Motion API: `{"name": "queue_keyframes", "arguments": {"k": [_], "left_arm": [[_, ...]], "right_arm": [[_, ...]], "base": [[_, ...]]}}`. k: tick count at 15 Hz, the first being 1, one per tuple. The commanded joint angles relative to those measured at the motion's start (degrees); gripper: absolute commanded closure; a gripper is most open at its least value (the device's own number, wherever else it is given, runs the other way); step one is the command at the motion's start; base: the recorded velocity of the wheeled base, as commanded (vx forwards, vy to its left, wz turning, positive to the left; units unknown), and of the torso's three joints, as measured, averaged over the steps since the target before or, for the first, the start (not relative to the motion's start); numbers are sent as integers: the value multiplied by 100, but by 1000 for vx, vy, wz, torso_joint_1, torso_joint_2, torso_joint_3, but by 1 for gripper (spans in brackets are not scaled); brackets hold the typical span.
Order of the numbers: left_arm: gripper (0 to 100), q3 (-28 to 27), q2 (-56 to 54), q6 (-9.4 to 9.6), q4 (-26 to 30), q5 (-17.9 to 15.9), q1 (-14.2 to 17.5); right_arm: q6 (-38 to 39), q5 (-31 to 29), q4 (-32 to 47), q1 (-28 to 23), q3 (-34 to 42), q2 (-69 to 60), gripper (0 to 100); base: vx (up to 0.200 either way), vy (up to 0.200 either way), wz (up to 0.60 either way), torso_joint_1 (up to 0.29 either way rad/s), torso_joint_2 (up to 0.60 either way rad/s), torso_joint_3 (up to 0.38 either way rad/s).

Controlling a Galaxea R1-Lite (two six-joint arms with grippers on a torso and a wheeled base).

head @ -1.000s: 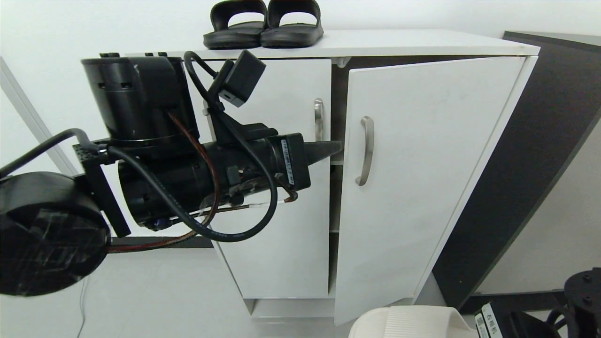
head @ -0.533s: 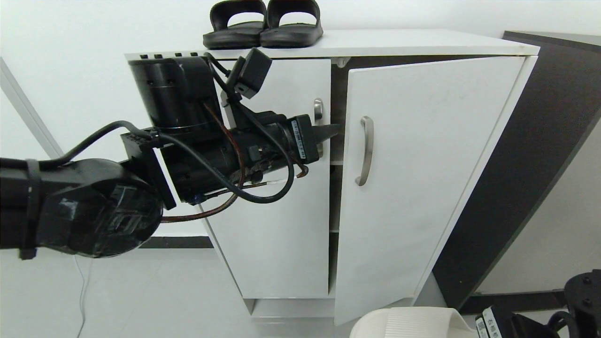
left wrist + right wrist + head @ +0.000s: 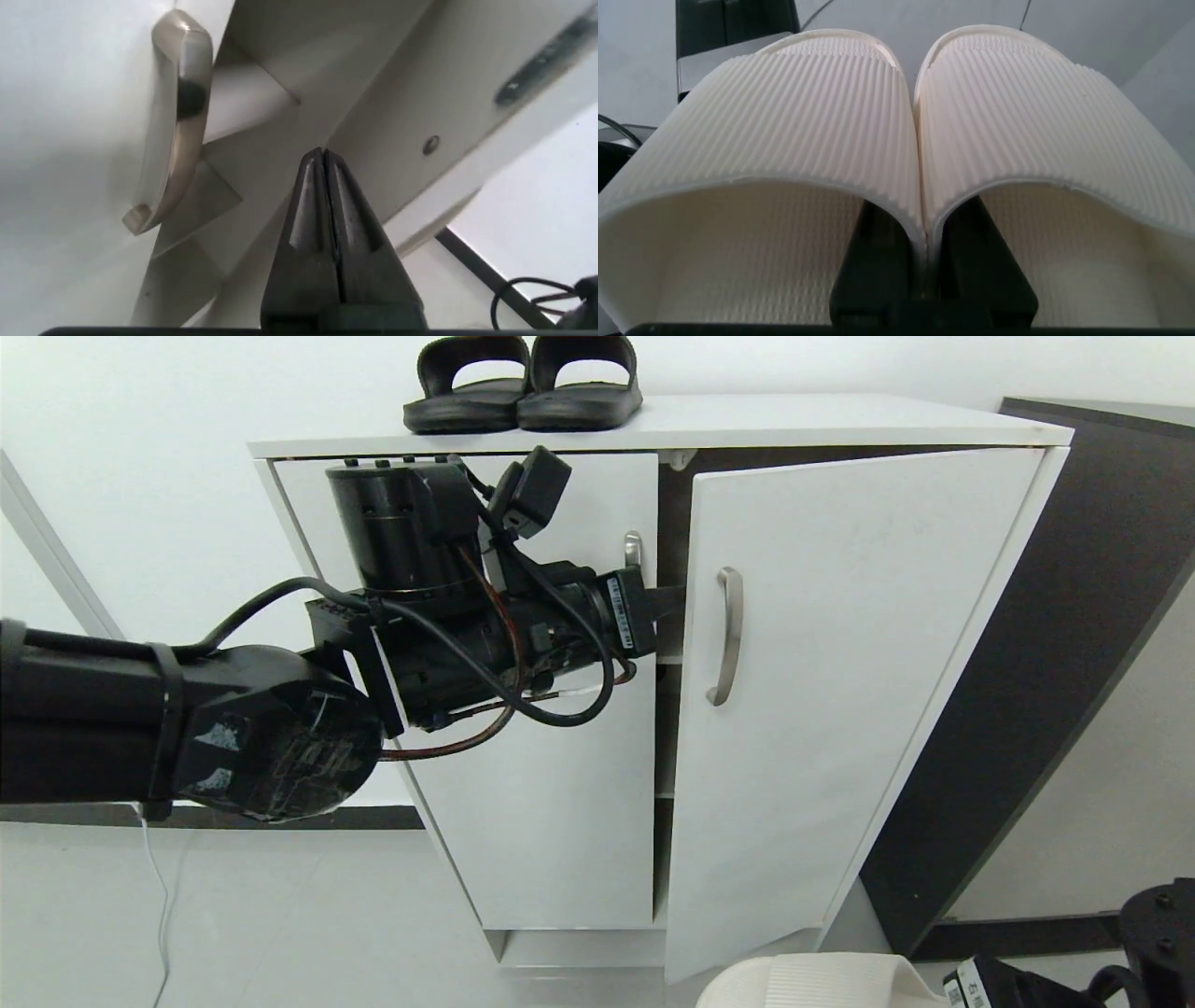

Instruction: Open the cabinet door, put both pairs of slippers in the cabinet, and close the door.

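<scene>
The cabinet (image 3: 840, 425) stands with its right door (image 3: 840, 691) ajar, swung out a little at the handle side, and its left door (image 3: 560, 821) flat against the front. Shelf edges show in the dark gap between the doors; what sits on them cannot be told.

The black slippers (image 3: 523, 383) rest on the cabinet's top, at its front edge above the left door. They lie side by side and touching, long axes running from the front edge back toward the wall.

The left gripper (image 3: 674, 602) is level with the cabinet's door handles, its tip in the gap between the doors and just beside the left door's handle (image 3: 633, 549). In the left wrist view its fingers (image 3: 308, 215) are pressed together with nothing between them.

The white slippers (image 3: 803, 980) are low in front of the cabinet, below the right door's bottom corner. The right gripper (image 3: 924, 271) has its fingers clamped on them where their ribbed straps (image 3: 794, 121) meet. The pair lies side by side, long axes pointing away from the gripper.
</scene>
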Motion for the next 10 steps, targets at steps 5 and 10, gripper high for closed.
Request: {"name": "queue_keyframes", "arguments": {"k": [5,10], "left_arm": [[100,-27,57,-126,-31,49,-423],[100,52,-48,-126,-225,102,-889]], "right_arm": [[8,1,5,95,70,93,100],[-1,18,-12,113,122,128,100]], "base": [[-200,0,0,2,2,3],[-160,0,0,4,4,2]]}}
